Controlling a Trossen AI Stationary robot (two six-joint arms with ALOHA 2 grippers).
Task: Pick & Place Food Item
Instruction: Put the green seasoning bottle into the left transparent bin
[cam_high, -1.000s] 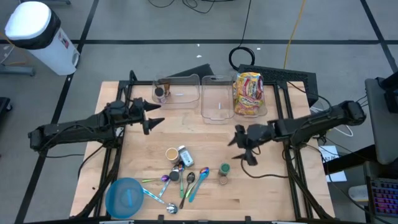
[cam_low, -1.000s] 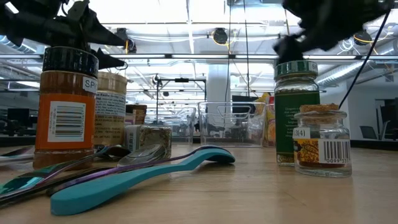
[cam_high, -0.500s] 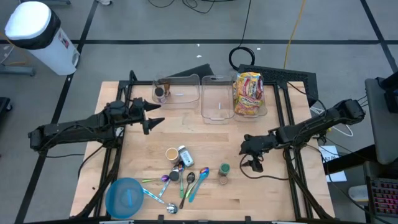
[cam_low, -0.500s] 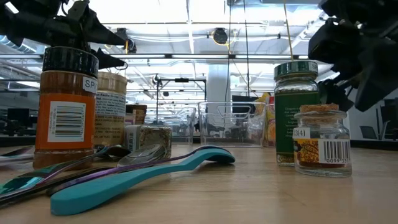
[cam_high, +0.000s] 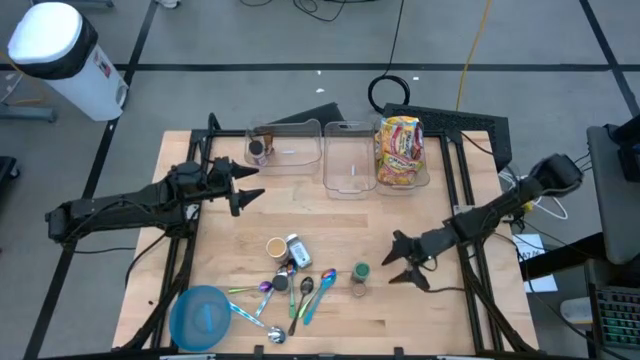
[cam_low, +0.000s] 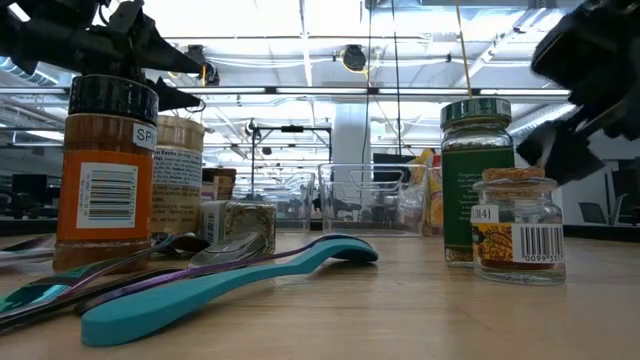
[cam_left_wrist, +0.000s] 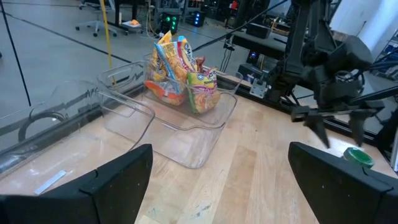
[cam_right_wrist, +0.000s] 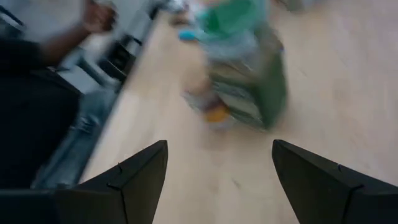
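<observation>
Reaching low over the tabletop, our right pincer spreads, released, beside the green-lidded jar. We judge it rigid, slippery glass; grip its sides.

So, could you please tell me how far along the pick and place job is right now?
Done: snack bags sit in a clear bin. In hand: nothing; the right tool hangs open beside the green-lidded jar, the left tool waits open near the bins. Left: gripping and placing a jar.
</observation>
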